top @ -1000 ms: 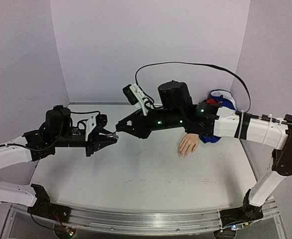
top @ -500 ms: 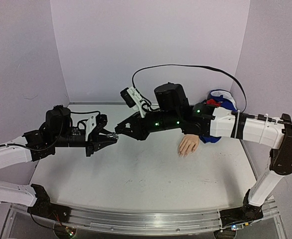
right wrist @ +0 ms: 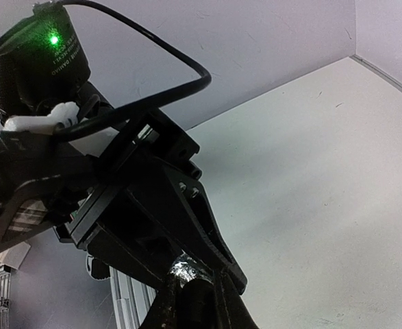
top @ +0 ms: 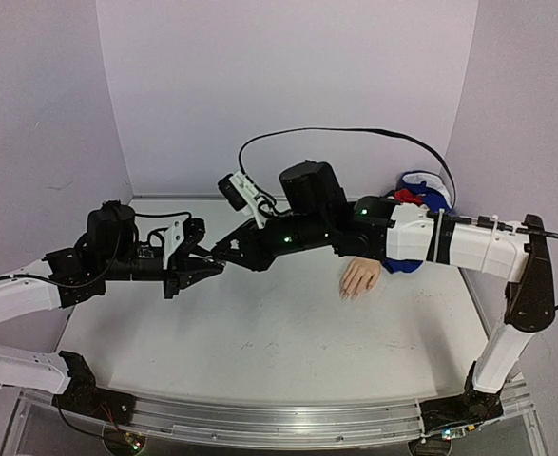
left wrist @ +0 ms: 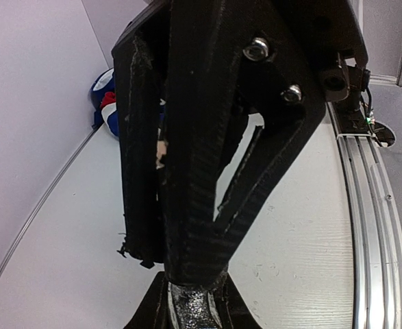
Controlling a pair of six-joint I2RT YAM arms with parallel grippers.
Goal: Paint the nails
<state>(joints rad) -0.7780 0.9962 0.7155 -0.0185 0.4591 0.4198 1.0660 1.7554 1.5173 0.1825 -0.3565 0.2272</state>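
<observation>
Two tips meet over the table (top: 259, 332): the right gripper (top: 221, 256) has pushed in closer to the left gripper (top: 211, 265), so painting likely hasn't begun. The nails (top: 347, 295) lie well apart, rightward

Left wrist: both pinch nearly shut on a glittery thing (left wrist: 190, 307), with the mannequin sleeve (left wrist: 107, 103) behind

Right wrist: same grip, no mannequin
</observation>
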